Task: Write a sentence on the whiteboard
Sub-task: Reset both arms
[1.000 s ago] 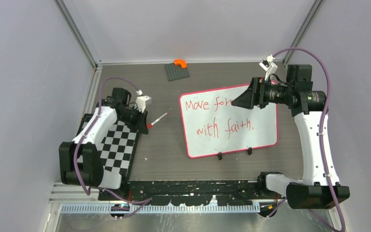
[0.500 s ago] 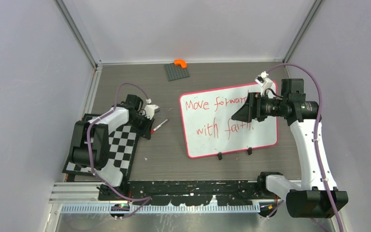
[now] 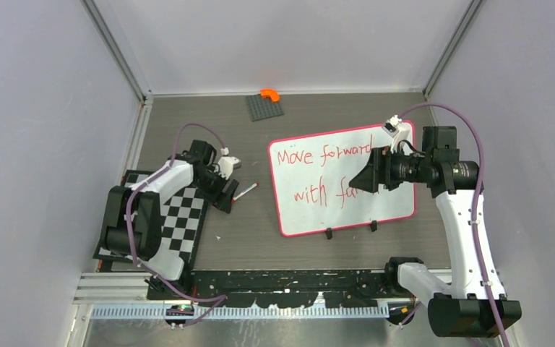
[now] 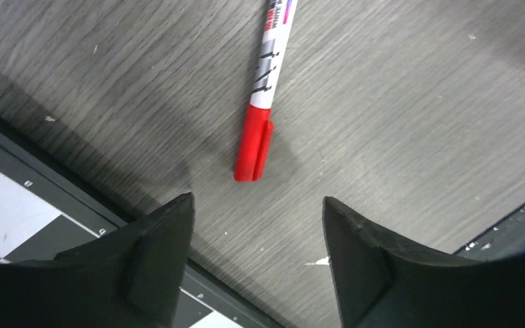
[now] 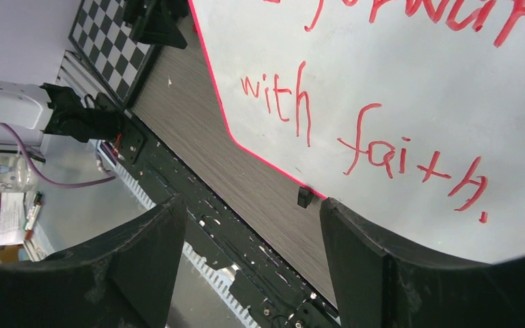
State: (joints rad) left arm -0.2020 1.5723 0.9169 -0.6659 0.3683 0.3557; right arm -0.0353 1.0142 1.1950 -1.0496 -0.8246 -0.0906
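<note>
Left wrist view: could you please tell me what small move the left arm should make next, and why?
Probably lift the left gripper straight up and away. Its open fingers hold nothing: the red-capped white marker pen lies on the grey wood-grain table, apart from them, and the red handwritten sentence on the pink-rimmed white whiteboard looks complete.

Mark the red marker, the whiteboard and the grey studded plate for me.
red marker [image 4: 265, 89]: left wrist view, white barrel.
whiteboard [image 3: 386, 204]: top external view, bare lower right area.
grey studded plate [image 3: 264, 107]: top external view, plate's centre.
</note>
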